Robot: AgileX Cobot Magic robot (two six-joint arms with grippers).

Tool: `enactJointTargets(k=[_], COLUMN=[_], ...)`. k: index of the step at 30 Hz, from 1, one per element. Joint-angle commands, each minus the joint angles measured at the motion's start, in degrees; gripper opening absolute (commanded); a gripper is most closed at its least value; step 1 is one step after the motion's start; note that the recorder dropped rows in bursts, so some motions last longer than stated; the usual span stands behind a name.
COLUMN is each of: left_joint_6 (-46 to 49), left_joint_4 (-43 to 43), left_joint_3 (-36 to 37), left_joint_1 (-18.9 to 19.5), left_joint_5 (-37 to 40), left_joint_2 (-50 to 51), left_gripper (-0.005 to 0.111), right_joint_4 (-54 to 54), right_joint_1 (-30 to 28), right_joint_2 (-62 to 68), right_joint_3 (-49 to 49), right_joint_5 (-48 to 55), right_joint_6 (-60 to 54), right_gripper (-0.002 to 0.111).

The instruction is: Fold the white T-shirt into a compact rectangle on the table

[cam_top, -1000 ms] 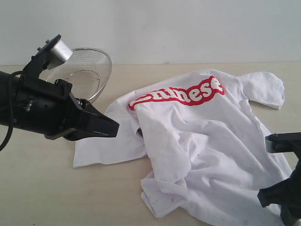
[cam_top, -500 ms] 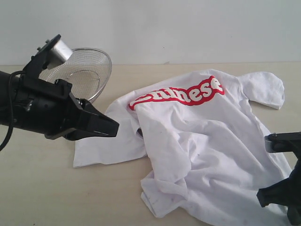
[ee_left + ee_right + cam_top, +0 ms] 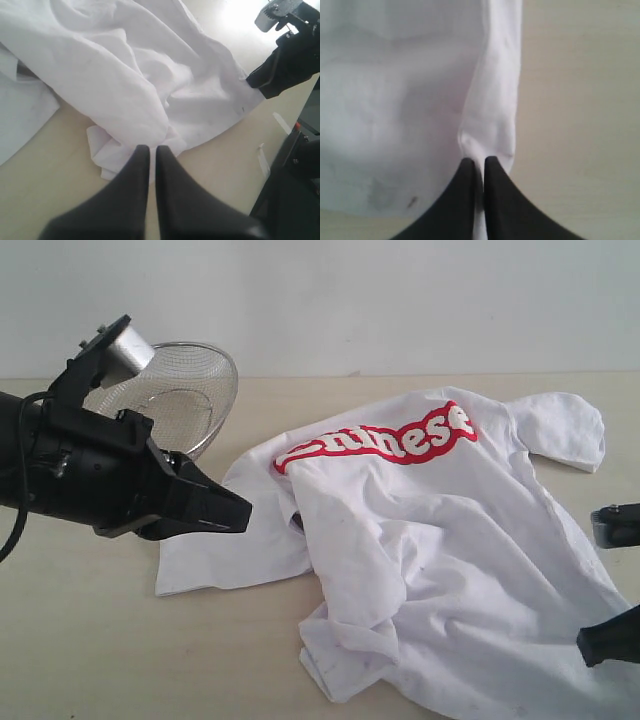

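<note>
The white T-shirt (image 3: 440,540) lies crumpled on the table (image 3: 100,640), its red lettering (image 3: 385,440) facing up toward the back. My left gripper (image 3: 243,510) hovers shut over the shirt's left part with nothing between its fingers; in the left wrist view the left gripper (image 3: 149,148) points at a bunched fold of the T-shirt (image 3: 125,65). My right gripper (image 3: 479,161) is shut on a folded edge of the T-shirt (image 3: 490,125), with white cloth pinched between the jaws. In the exterior view the right gripper (image 3: 605,640) sits at the frame's right edge, mostly cut off.
A round wire-mesh basket (image 3: 185,390) stands at the back left, behind the left arm. Bare beige table (image 3: 220,165) lies in front of the shirt. The right arm (image 3: 287,65) shows at the shirt's far corner in the left wrist view.
My right gripper has closed on the shirt's edge and shifted to the right in the exterior view. The left arm has not moved.
</note>
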Motion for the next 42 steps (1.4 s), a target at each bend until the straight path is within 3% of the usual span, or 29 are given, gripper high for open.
enactJointTargets(k=[1, 15, 21, 24, 26, 28, 30, 31, 33, 37, 42], left_joint_6=[0.1, 0.1, 0.1, 0.1, 0.1, 0.1, 0.1, 0.1, 0.1, 0.1, 0.1], left_joint_4=[0.4, 0.4, 0.4, 0.4, 0.4, 0.4, 0.4, 0.4, 0.4, 0.4, 0.7], left_joint_3=[0.1, 0.1, 0.1, 0.1, 0.1, 0.1, 0.1, 0.1, 0.1, 0.1, 0.1], left_joint_1=[-0.3, -0.3, -0.3, -0.3, -0.3, -0.3, -0.3, -0.3, -0.3, -0.3, -0.3], left_joint_5=[0.7, 0.8, 0.8, 0.8, 0.8, 0.8, 0.8, 1.0, 1.0, 0.8, 1.0], left_joint_2=[-0.3, -0.3, -0.3, -0.3, -0.3, -0.3, -0.3, -0.3, -0.3, -0.3, -0.3], left_gripper=[0.004, 0.004, 0.004, 0.004, 0.004, 0.004, 0.004, 0.004, 0.004, 0.004, 0.004], right_joint_4=[-6.8, -12.9, 4.9, 6.8, 6.8, 6.5, 6.5, 6.5, 6.5, 6.5, 6.5], right_joint_1=[-0.1, -0.1, -0.1, -0.1, -0.1, -0.1, -0.1, -0.1, -0.1, -0.1, -0.1], right_joint_2=[-1.9, -2.2, -2.2, -1.2, 0.3, 2.2, 4.1, 5.6, 6.2, 6.2, 6.2], right_joint_3=[-0.4, -0.4, 0.5, 1.3, 2.0, 2.2, 2.2, 2.2, 2.2, 2.2, 0.8], right_joint_5=[3.5, 4.1, -4.1, -5.8, -6.4, -6.7, -7.3, -7.9, -8.5, -7.9, -4.6], right_joint_6=[5.1, 11.0, -4.3, -6.4, -6.4, -5.7, -4.8, -4.4, -4.0, -4.0, -3.8], right_gripper=[0.000, 0.000, 0.002, 0.025, 0.048, 0.056, 0.048, 0.036, 0.029, 0.035, 0.035])
